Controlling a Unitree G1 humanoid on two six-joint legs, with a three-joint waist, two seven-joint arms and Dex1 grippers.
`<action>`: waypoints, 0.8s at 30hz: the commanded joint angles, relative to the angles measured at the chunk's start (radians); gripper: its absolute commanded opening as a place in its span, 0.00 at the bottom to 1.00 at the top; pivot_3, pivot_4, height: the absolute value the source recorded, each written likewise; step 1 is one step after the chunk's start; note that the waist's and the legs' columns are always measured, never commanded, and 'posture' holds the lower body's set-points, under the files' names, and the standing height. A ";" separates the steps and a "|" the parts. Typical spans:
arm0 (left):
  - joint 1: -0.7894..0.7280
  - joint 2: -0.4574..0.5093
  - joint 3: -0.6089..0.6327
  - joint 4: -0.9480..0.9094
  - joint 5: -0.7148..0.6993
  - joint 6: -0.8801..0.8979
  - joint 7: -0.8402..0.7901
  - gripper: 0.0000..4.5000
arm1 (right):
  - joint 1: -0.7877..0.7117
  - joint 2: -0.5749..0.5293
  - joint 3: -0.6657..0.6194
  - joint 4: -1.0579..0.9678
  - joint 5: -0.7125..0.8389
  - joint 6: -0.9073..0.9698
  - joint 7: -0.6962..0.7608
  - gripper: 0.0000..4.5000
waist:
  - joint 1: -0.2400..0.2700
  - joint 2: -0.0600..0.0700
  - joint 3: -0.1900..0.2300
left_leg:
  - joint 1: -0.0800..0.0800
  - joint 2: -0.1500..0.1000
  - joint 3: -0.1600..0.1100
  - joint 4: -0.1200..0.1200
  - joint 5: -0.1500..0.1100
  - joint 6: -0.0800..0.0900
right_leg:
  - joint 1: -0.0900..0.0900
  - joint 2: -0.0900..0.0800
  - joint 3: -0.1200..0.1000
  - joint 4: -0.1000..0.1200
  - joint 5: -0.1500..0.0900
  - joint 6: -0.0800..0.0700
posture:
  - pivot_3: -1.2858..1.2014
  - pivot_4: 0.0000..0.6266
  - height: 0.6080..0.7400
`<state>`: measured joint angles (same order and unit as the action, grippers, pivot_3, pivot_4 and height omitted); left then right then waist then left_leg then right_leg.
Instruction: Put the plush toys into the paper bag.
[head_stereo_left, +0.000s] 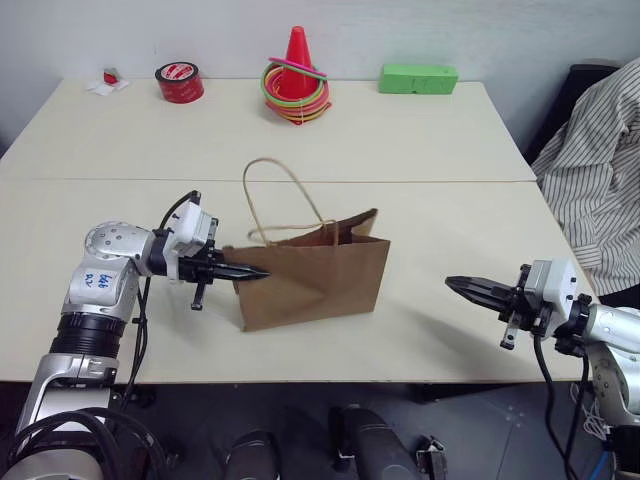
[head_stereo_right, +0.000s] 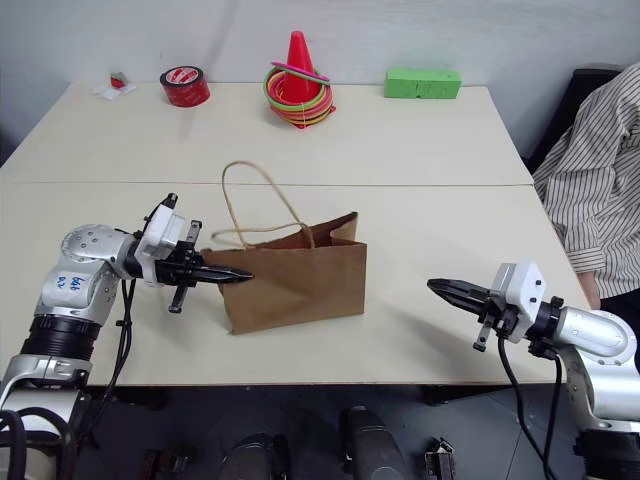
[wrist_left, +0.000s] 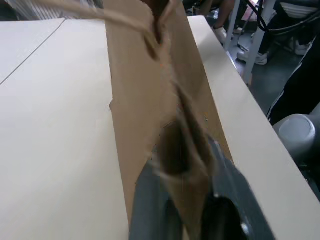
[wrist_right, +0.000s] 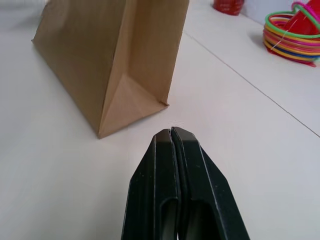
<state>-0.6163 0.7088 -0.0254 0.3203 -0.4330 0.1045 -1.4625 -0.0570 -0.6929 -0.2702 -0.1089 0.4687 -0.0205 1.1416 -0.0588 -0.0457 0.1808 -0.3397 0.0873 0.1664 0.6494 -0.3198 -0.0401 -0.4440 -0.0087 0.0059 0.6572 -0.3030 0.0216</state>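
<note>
Pinching paper bag, left fingers level

- Right gripper, jaws together, has bare surface ahead up to the paper bag.
- Left gripper: jaws pinch the bag's end, handles arching just beyond.

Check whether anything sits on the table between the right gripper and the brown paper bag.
Nothing visible does. The right gripper, fingers shut, points at the brown kraft paper bag across bare beige table. The left gripper is at the bag's opposite end, pinching its edge.
</note>
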 joint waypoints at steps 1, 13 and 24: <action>0.066 0.041 0.093 -0.096 -0.017 0.030 0.083 0.37 | 0.013 -0.014 -0.030 -0.029 0.049 0.019 0.004 0.22 | -0.001 0.000 0.000 | 0.000 0.001 0.000 0.000 0.000 0.000 | 0.000 0.000 0.000 0.000 0.000 0.000 | 0.52 0.24 1.00; 0.413 0.142 0.442 -0.196 -0.023 -0.049 0.277 1.00 | -0.110 -0.099 -0.056 0.133 0.037 -0.020 0.081 0.99 | 0.002 0.001 0.001 | 0.002 0.002 0.001 0.000 -0.001 0.002 | 0.000 -0.001 0.000 0.001 0.000 0.000 | 0.52 0.24 1.00; 0.682 0.128 0.608 -0.312 0.000 -0.108 0.414 1.00 | -0.294 -0.140 0.000 0.322 0.002 -0.089 0.186 0.99 | 0.004 0.002 0.001 | 0.003 0.003 0.004 -0.001 -0.003 0.003 | 0.000 -0.001 0.001 -0.001 -0.001 -0.001 | 0.52 0.24 1.00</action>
<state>0.0597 0.8372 0.5517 0.0462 -0.4278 0.0075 -1.0701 -0.3379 -0.8235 -0.2680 0.2064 0.4707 -0.0862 1.3140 -0.0552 -0.0435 0.1822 -0.3367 0.0905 0.1707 0.6484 -0.3230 -0.0375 -0.4443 -0.0097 0.0066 0.6565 -0.3036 0.0202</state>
